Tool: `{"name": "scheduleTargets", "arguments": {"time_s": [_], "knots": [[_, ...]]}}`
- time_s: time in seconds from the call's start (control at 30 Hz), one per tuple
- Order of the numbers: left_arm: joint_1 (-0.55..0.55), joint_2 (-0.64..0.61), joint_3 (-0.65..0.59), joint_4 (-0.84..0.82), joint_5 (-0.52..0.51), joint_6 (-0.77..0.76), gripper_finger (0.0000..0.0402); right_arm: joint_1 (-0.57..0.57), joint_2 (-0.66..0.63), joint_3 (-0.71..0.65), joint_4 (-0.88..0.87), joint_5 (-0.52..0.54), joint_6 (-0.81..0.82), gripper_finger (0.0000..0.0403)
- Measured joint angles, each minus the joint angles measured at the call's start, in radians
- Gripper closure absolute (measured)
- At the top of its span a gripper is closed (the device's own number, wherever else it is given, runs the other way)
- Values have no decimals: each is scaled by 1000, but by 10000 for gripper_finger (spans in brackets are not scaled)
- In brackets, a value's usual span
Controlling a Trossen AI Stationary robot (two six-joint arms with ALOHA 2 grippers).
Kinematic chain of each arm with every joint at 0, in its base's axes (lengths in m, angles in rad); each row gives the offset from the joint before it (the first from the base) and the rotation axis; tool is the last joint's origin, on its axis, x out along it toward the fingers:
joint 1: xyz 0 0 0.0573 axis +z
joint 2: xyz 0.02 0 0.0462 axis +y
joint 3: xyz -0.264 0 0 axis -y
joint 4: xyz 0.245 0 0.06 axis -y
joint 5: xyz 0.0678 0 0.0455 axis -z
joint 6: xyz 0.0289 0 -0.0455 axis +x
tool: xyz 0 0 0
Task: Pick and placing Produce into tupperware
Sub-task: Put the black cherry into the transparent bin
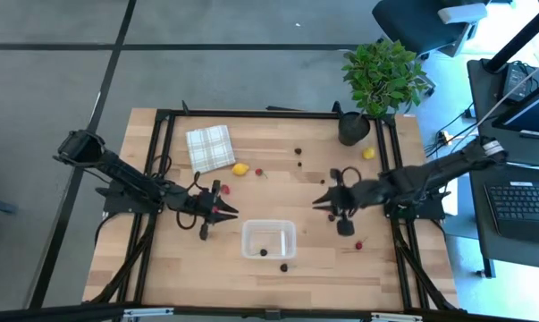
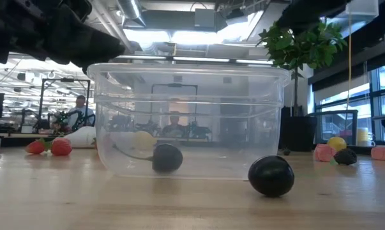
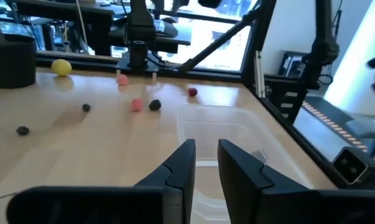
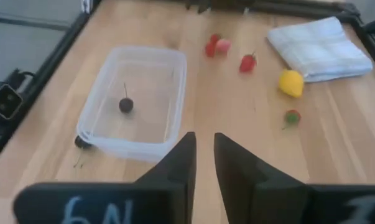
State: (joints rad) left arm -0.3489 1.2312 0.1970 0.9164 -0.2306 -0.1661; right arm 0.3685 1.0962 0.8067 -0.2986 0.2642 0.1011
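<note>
The clear tupperware (image 1: 269, 240) stands near the table's front middle, and one dark stemmed berry (image 4: 125, 104) lies on its floor. Another dark berry (image 2: 271, 176) rests on the table just outside its near wall. More produce is scattered on the table: a lemon (image 1: 240, 169), a second lemon (image 1: 368, 153), and red and pink pieces (image 4: 222, 45). My left gripper (image 1: 223, 212) hovers slightly open left of the tub and holds nothing; the left wrist view shows the tub (image 3: 231, 137) just ahead of it. My right gripper (image 1: 323, 201) hangs slightly open and empty above the table, right of the tub.
A white-green checked cloth (image 1: 210, 148) lies folded at the far left. A potted plant (image 1: 354, 125) stands at the far right. Small dark berries (image 1: 298, 151) lie mid-table and a red one (image 1: 358, 244) sits right of the tub. Black frame rails border the table.
</note>
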Motion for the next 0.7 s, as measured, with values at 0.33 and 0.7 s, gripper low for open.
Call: {"name": "scheduleTargets", "arguments": {"time_s": [0.33, 0.7], "knots": [[0, 0, 0, -35, -2, 20, 349, 244, 199, 89, -3, 141, 212, 343], [0, 1, 0, -76, -3, 19, 362, 384, 421, 88, 28, 396, 393, 343]]}}
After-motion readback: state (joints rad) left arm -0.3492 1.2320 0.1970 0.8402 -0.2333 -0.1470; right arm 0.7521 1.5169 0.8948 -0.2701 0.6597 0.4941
